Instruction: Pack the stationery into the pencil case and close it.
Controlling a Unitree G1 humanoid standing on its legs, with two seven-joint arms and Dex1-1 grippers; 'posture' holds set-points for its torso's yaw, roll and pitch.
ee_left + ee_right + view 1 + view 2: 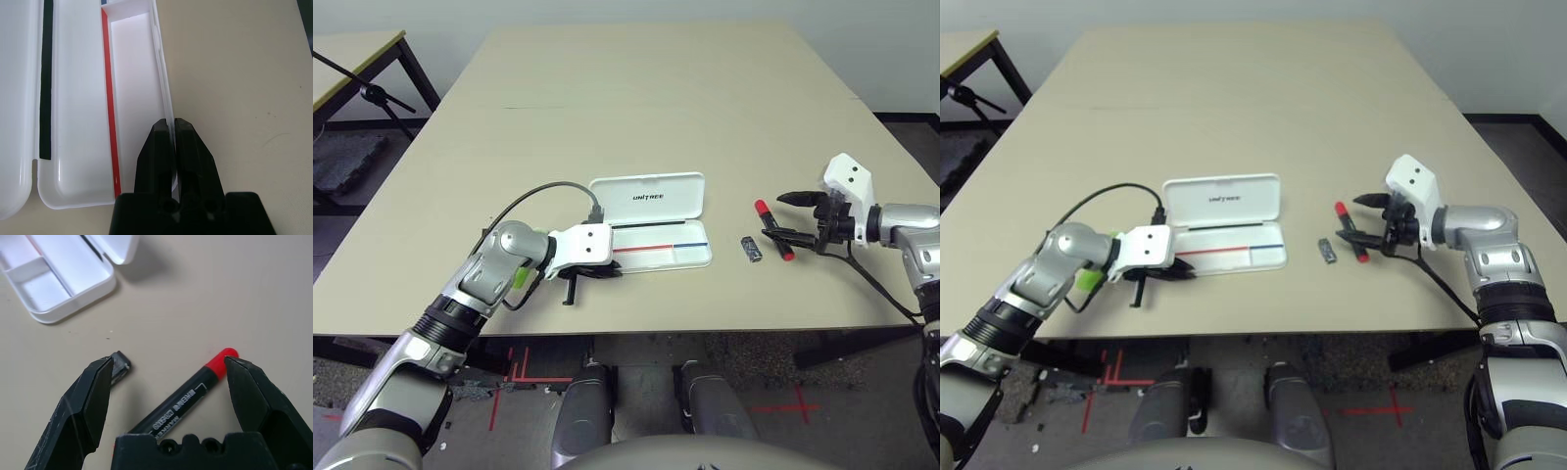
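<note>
Large beige rectangular table [636, 117] carries everything. Landmark: flat white hard plastic pencil case [651, 220] with rounded corners, lying open near the table's front edge, lid folded back away from the robot, dark "UNITREE" lettering on the lid, red-and-blue stripe along the tray.

Left gripper [173, 128], white housing, sits at the case's left end. Its black fingers [155, 152] are pressed together, pinching the tray's thin front wall between them.

Right gripper [168, 369] hovers well to the right of the case, fingers [95, 391] spread wide, one on each side of the marker below; no contact visible.

Red-capped marker with black barrel and white print [773, 230] lies on the table to the right of the case, apart from it.

Tiny dark grey-black block [751, 250] lies between the case's right end and the marker, near both, touching neither.

A lime-green object [521, 277] shows beside the left wrist, left of the case; cannot tell what it is.
</note>
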